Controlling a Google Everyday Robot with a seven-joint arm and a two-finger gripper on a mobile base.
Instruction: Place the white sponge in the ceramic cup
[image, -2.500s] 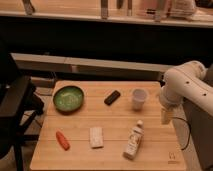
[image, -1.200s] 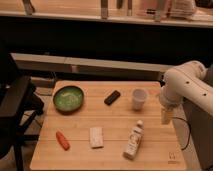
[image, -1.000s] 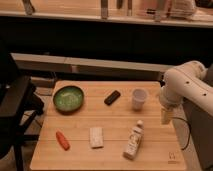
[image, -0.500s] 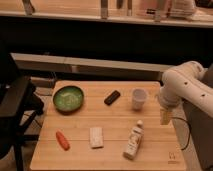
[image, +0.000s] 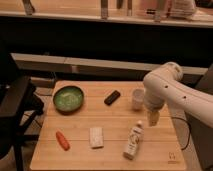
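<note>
The ceramic cup (image: 138, 98) stands upright on the wooden surface (image: 115, 120). The white sponge (image: 96, 137) lies flat on the wood, well to the cup's left and nearer the front edge. The end effector (image: 153, 118) hangs just right of the cup, fingers spread, gripping nothing. A green bowl (image: 68, 98) sits far left of the cup.

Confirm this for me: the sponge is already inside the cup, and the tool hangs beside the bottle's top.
Not right. The camera view shows the sponge lying flat on the table, between the carrot and the bottle, well apart from the cup. The rest holds: the tool hangs open and empty beside the bottle's top.
</note>
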